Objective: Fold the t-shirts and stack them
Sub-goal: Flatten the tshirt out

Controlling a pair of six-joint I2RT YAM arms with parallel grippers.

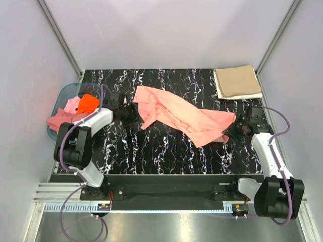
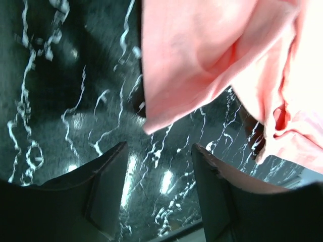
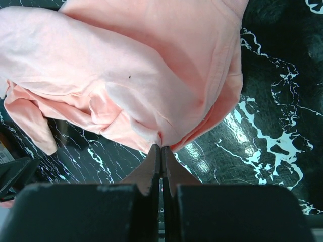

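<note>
Right wrist: R fingers [image 3: 150, 174] clamp salmon tee [image 3: 141, 75] | left wrist: L fingers [image 2: 108, 191] apart

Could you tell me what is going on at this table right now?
Two robot arms are working on a salmon-pink t-shirt, which lies crumpled and unfolded across the black marbled table. The right tool is shut on the shirt's right edge. The left tool stands open beside its left end, holding nothing. One tan t-shirt lies folded at the far right corner. An orange shirt and pink shirts sit in the teal basket on the left.
</note>
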